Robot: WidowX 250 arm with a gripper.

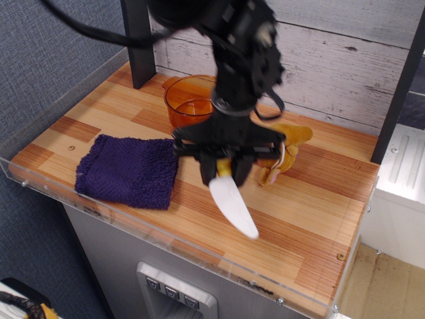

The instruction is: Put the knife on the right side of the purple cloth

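My gripper (225,170) is shut on the yellow handle of the knife (233,205). The white rounded blade points down and to the right, just above the wooden table, to the right of the purple cloth (130,170). The cloth lies flat at the table's front left, with a small gap between its right edge and the knife. The arm hangs down from above and hides part of the table behind it.
An orange pot (190,104) stands behind the cloth near the back wall. A yellow-orange plush toy (287,149) with a white cord lies just right of the gripper. A clear rim (199,246) borders the wooden table (299,219) at its front edge.
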